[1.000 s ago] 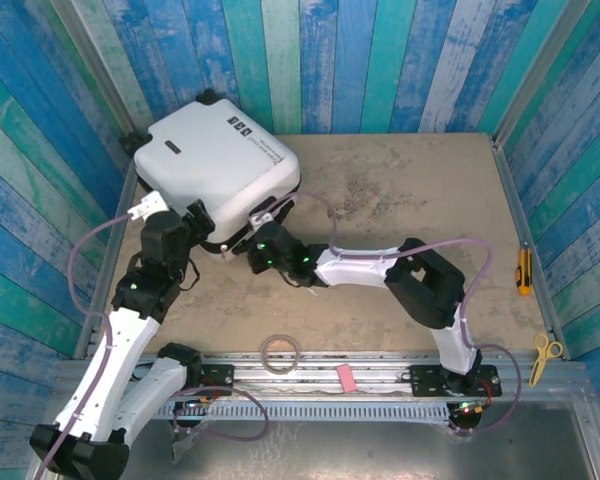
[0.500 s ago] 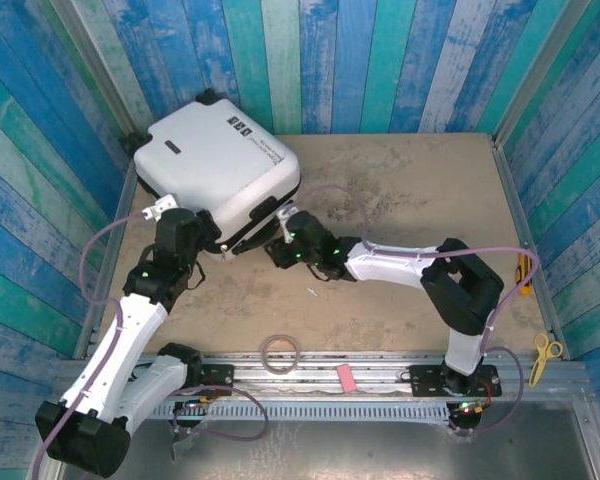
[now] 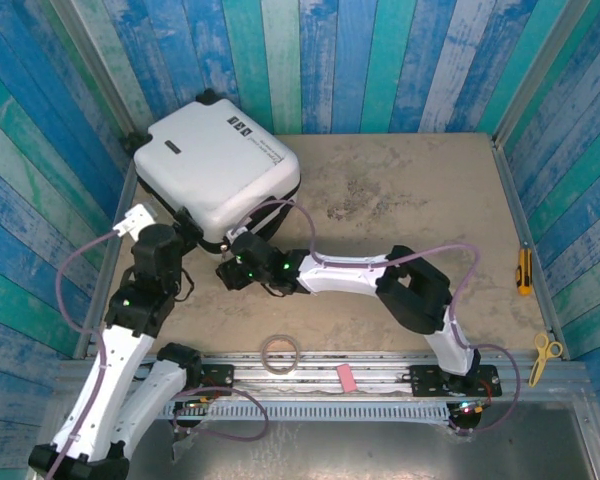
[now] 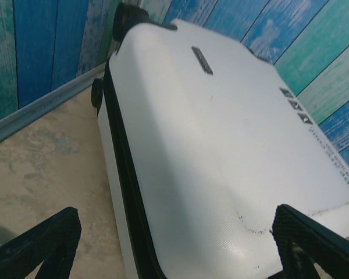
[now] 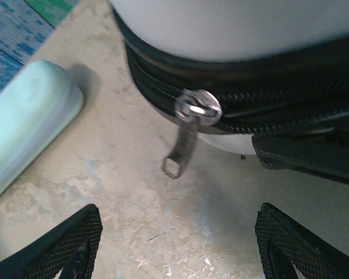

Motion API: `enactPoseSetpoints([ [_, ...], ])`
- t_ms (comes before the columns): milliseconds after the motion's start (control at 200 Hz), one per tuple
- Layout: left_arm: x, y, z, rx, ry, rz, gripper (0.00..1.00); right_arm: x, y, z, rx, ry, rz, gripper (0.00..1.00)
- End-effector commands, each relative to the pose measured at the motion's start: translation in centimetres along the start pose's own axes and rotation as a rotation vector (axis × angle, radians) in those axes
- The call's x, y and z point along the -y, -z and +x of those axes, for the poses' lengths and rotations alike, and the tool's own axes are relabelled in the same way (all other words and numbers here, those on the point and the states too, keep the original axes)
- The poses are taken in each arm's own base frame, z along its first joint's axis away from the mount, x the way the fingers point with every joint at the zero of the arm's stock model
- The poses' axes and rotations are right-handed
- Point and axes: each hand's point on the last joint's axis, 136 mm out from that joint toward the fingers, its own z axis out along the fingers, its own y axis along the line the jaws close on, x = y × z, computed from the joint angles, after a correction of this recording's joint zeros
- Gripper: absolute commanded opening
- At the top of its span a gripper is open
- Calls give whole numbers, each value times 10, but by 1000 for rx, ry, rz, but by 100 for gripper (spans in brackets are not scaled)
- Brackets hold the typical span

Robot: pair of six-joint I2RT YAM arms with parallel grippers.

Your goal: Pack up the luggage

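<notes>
The zipper pull (image 5: 183,142) has been released by the right pincer (image 5: 177,244); the left pincer (image 4: 174,247) is likewise spread empty. The luggage (image 3: 220,160) appears zipped shut.

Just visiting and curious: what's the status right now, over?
Left gripper open, facing suitcase lid. Right gripper open, zipper pull hanging free ahead. Suitcase shut. Pale green block beside it.

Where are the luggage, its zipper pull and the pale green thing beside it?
luggage (image 4: 221,151): left wrist view, on the white shell top.
zipper pull (image 5: 185,142): right wrist view, on the hanging metal tab.
pale green thing (image 5: 23,122): right wrist view, on its rounded upper face.
</notes>
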Motion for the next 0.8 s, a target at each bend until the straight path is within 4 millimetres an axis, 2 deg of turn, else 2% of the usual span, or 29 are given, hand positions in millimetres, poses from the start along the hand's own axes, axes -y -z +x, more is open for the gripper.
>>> enactPoseSetpoints([
  [0, -3, -2, 2, 5, 8, -12, 89, 3, -9, 2, -3, -68, 25, 71],
  [165, 1, -7, 11, -27, -1, 7, 89, 3, -21, -7, 49, -132, -27, 67],
  [255, 3, -8, 14, -33, -4, 21, 89, -9, -20, -22, 149, -138, -157, 60],
  [371, 4, -8, 16, -40, -21, 25, 89, -17, -18, -31, 206, -130, -279, 58],
  [636, 3, -10, 22, -56, -42, 31, 89, 6, -15, -37, 328, -247, -503, 54],
  [796, 3, -12, 26, -64, -51, 33, 88, 3, -10, -45, 397, -267, -707, 46],
])
